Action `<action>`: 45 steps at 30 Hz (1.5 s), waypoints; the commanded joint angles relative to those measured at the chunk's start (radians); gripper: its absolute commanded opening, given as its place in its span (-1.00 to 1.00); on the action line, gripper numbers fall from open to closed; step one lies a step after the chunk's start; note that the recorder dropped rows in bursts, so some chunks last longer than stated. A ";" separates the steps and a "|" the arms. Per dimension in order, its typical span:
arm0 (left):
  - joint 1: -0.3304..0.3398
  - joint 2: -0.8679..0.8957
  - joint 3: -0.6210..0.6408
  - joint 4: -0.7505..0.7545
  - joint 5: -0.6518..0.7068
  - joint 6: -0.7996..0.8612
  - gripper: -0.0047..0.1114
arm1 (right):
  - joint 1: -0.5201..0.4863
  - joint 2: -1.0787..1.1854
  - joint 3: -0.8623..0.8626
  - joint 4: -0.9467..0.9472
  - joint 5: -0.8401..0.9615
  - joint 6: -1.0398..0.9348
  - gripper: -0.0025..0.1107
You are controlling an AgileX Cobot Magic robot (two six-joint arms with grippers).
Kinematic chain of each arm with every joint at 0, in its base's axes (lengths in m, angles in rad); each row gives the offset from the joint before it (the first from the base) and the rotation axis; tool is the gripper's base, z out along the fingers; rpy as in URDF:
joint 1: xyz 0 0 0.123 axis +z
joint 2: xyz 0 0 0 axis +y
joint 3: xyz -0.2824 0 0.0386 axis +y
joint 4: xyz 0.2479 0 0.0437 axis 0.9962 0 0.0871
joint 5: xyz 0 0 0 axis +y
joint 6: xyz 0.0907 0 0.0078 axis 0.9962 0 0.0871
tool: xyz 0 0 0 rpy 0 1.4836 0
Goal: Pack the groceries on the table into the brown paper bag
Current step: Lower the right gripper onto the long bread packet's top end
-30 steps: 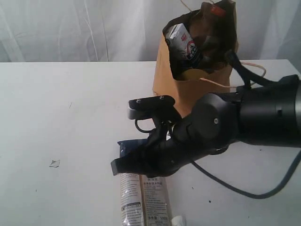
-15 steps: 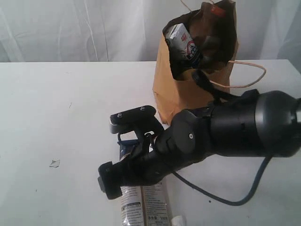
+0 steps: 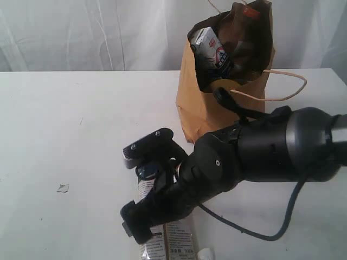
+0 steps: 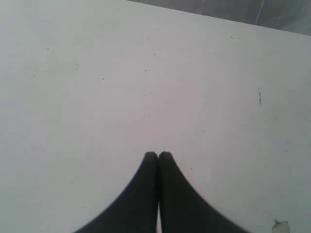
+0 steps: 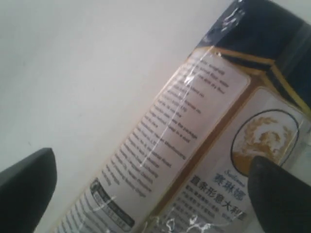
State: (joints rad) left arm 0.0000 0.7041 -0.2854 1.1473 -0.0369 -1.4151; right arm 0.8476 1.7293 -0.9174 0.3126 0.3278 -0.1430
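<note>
Step in hand: pick-up of a loose item in view, the packet (image 3: 172,245).

1. Locate the packet. It lies flat on the tabletop (image 3: 81,135) at 6 o'clock in the exterior view, running lengthwise toward the near edge. The bag (image 3: 198,108) stands upright at about 1 o'clock from it, well apart, mouth open. A carton (image 3: 211,49) is already inside, with other contents too dark to identify.
2. Check the right hand (image 5: 155,191). Its fingers are spread, one on each side of the packet's width, and nothing is pinched. The wrist view shows the printed face of the packet directly between the fingertips. The tips are clear of the tabletop.
3. Check the left hand (image 4: 158,158). Its fingers are pressed together and empty, above bare tabletop. It has no part in this step.

Next move, as judged: lower the right hand until the fingertips flank the packet's long edges, then close across the width. The film wrapper appears slick and the packet is long, so expect sag or slip if you grip off-centre. Lift clear, carry toward 1 o'clock, and enter the bag end-first.
</note>
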 commanded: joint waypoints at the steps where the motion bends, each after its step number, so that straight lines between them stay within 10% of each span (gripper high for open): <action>1: -0.002 -0.006 0.006 0.014 -0.001 0.001 -0.92 | 0.000 0.008 -0.007 -0.022 0.073 -0.117 0.89; 31: -0.002 -0.006 0.006 0.014 -0.006 0.001 -0.92 | 0.000 0.088 -0.017 0.299 0.147 -0.261 0.89; 45: -0.002 -0.006 0.006 0.014 -0.022 0.001 -0.92 | 0.000 -0.093 -0.128 -0.038 0.300 -0.071 0.89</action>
State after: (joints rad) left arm 0.0000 0.7041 -0.2854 1.1473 -0.0562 -1.4151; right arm 0.8476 1.6699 -1.0434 0.3451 0.5604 -0.2889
